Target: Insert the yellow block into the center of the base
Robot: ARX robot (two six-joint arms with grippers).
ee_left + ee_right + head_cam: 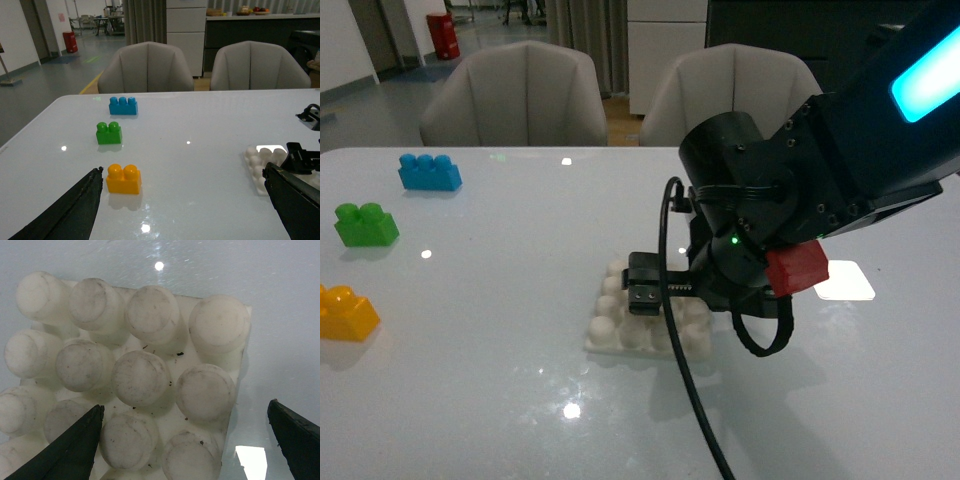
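Currently R gripper (185, 407) hangs spread over base (140, 377); L gripper (182, 171) (also spread) faces yellow block (123, 180).

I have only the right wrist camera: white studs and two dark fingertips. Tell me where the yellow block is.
Observer: The small yellow-orange two-stud plastic brick sits unheld on the white table, well to the robot's left of the square white studded base.
Operator: Report the left gripper.
Observer: The left gripper is open and empty; the brick lies ahead of it, untouched.
Operator: List what's beside the brick.
Observer: A green two-stud brick, then a blue three-stud brick, lined up beyond it.
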